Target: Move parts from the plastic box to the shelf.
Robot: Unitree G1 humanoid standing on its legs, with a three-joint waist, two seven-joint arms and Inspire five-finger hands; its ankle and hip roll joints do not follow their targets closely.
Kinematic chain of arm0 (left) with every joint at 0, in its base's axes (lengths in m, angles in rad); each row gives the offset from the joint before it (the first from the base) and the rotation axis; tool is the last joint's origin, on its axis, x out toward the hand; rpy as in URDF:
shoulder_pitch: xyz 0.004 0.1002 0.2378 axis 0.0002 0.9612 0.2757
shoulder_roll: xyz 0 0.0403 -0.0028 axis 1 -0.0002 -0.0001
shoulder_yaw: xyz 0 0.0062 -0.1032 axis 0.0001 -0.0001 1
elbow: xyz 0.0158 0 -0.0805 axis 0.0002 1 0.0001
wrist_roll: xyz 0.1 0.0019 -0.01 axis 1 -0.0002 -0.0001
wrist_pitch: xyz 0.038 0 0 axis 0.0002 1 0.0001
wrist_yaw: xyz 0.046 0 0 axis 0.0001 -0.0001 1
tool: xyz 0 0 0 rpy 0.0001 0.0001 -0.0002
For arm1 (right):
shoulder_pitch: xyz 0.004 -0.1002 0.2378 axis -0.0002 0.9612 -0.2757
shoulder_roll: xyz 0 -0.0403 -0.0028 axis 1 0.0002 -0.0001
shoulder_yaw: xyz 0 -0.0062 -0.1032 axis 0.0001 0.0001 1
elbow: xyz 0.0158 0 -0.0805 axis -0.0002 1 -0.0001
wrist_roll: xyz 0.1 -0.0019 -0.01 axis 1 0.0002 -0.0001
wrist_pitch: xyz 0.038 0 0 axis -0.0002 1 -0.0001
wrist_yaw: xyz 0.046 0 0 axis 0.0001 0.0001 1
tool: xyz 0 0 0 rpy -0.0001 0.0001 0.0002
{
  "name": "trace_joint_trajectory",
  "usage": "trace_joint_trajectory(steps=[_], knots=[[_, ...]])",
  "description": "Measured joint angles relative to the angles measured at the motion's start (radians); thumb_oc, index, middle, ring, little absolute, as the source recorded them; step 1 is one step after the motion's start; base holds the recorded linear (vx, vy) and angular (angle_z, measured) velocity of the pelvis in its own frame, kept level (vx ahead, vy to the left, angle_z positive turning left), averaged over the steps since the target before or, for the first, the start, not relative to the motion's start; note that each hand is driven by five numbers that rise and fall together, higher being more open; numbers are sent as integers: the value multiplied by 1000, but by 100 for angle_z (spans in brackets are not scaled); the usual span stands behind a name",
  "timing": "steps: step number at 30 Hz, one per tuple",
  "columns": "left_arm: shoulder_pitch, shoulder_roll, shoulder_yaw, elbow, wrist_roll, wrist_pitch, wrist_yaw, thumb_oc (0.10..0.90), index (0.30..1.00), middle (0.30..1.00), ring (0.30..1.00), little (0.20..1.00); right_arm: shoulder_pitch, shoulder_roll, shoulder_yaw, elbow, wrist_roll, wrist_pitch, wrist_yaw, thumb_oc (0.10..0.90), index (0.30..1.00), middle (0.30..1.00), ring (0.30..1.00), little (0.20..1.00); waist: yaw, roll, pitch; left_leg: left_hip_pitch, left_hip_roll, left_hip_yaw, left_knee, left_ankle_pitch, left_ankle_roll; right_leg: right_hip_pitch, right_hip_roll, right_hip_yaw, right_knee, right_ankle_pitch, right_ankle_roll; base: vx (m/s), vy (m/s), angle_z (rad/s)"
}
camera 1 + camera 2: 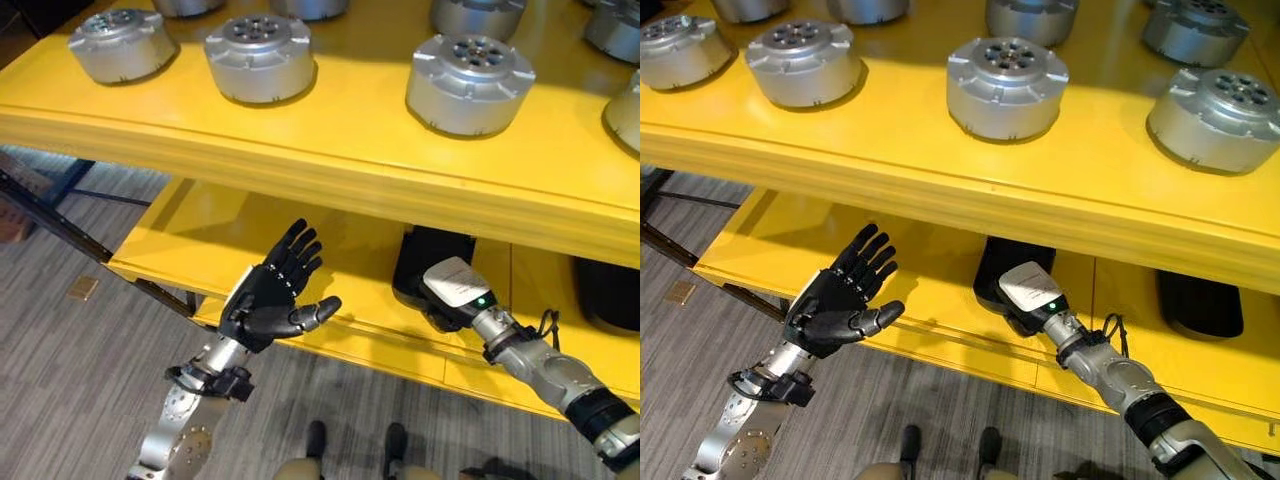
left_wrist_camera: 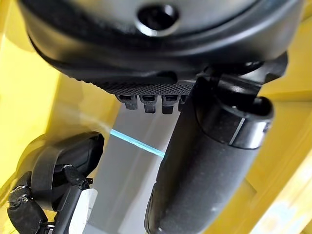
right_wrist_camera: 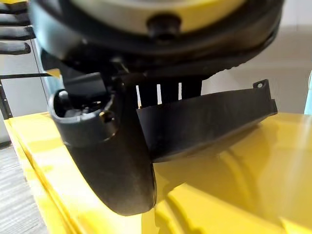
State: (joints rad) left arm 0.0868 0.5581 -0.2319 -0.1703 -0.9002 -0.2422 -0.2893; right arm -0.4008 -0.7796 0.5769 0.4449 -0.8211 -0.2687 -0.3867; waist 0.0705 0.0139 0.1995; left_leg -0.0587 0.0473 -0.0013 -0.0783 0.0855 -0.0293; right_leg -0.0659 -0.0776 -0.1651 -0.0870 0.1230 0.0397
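Note:
Several round silver metal parts (image 1: 470,80) stand on the top board of a yellow shelf (image 1: 330,150); more are further back (image 1: 260,55) (image 1: 120,45). My left hand (image 1: 270,300) is open, palm facing inward and empty, held in front of the lower board's edge (image 1: 180,255). Its thumb (image 2: 204,170) looks straight in the left wrist view. My right hand (image 1: 455,290) reaches in under the top board, holding a flat black plastic piece (image 1: 430,255) on the lower board. That piece (image 3: 209,122) is held between the thumb and fingers in the right wrist view.
A second flat black piece (image 1: 605,290) lies on the lower board at the far right. A dark metal frame (image 1: 50,215) slants across the grey carpet floor on the left. The top board overhangs the lower one closely.

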Motion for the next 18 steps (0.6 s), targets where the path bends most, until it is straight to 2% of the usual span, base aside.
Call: trace_joint_trajectory(steps=[6,18], knots=[[11,-28,2,2,1,1,-4,900,1000,1000,1000,1000,15,19,-5,0,0,14,36,400,300,300,300,300,1,-2,3,40,0,1,-1,-9,-1,41,-1,0,0,-10,3,52,11,0],[17,-69,4,2,3,25,-34,900,1000,1000,1000,1000,84,68,-24,38,-2,82,28,400,300,300,300,300,-1,-4,2,93,0,20,-1,-23,4,86,-1,15,0,-17,4,36,-1,-4]])
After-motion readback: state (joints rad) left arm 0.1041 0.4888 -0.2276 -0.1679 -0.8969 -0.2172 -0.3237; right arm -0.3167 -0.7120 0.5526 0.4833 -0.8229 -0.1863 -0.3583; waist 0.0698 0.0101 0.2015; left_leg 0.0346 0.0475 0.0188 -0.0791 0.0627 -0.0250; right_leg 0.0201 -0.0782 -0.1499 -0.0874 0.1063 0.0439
